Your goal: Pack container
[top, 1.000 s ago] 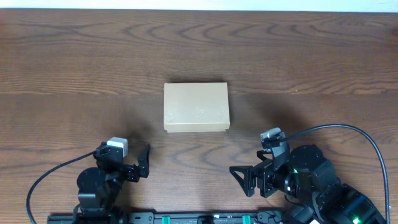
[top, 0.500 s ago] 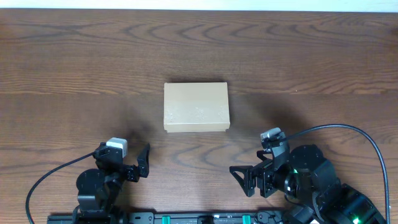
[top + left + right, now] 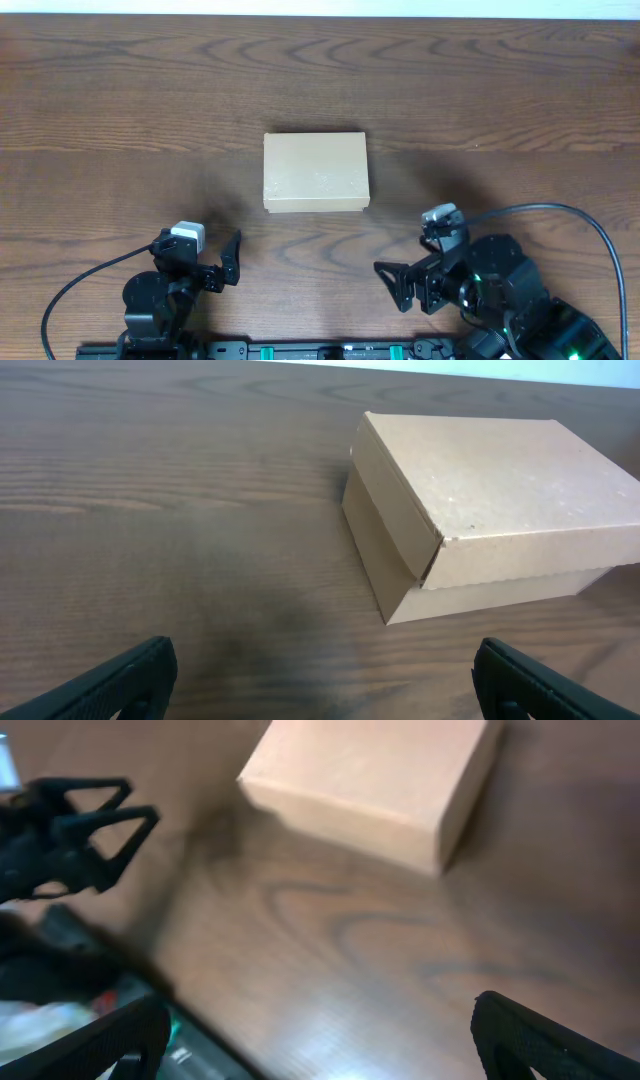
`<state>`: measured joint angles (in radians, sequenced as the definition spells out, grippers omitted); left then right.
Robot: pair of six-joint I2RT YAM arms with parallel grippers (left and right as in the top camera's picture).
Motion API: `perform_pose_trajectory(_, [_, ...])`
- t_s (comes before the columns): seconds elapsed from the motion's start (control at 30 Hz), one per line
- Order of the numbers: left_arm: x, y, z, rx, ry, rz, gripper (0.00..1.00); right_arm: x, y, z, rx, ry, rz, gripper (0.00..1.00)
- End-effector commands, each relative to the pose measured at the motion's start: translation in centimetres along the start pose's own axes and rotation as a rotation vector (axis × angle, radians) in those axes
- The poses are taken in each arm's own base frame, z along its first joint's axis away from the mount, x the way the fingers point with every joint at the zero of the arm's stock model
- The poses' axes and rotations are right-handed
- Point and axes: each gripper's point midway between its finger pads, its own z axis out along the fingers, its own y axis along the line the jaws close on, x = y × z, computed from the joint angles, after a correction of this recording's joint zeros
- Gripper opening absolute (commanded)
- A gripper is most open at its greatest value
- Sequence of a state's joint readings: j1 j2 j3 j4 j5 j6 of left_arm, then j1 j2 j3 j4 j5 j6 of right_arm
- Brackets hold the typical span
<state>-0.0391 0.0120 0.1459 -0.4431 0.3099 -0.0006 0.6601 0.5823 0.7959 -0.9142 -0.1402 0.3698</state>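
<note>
Overhead, the container (image 3: 316, 173) is seen lying at the middle of the table (image 3: 120, 90) with its lid shut, well apart from both arms. The left gripper (image 3: 322, 685) is spread wide and nothing is held in it; the right gripper (image 3: 320, 1040) is likewise spread wide and empty. No items for packing are seen. If the lid is pried by one finger alone, the container may be pushed across the smooth wood or tipped, since it is braced by nothing. The thin cardboard could also be creased by a hard pinch.
</note>
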Motion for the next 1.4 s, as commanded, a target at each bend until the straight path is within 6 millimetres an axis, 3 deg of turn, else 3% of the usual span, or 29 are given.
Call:
perform_pose_trajectory(0.0, [0.6,0.4,0.3,-0.013,0.008,-0.001,0.95,0.2,-3.4,0.3,0.151,-0.081,-0.140,0.99])
perform_pose_trajectory(0.2, [0.6,0.4,0.3,-0.013,0.008,-0.001,0.95,2.4,-6.5,4.0,0.191,-0.195,-0.200,0.99])
perform_pose_trajectory(0.5, [0.6,0.4,0.3,-0.013,0.008,-0.001,0.95,5.6,-8.4,7.7,0.168,-0.283,-0.205,0.99])
perform_pose_trajectory(0.93, [0.6,0.4,0.3,-0.013,0.008,-0.001,0.95,3.2,-7.2,5.6,0.147,-0.438,-0.274,0.99])
perform_pose_trajectory(1.37, [0.6,0.4,0.3,-0.013,0.008,-0.001,0.95,3.1,-7.2,5.6,0.149,-0.441,-0.274,0.99])
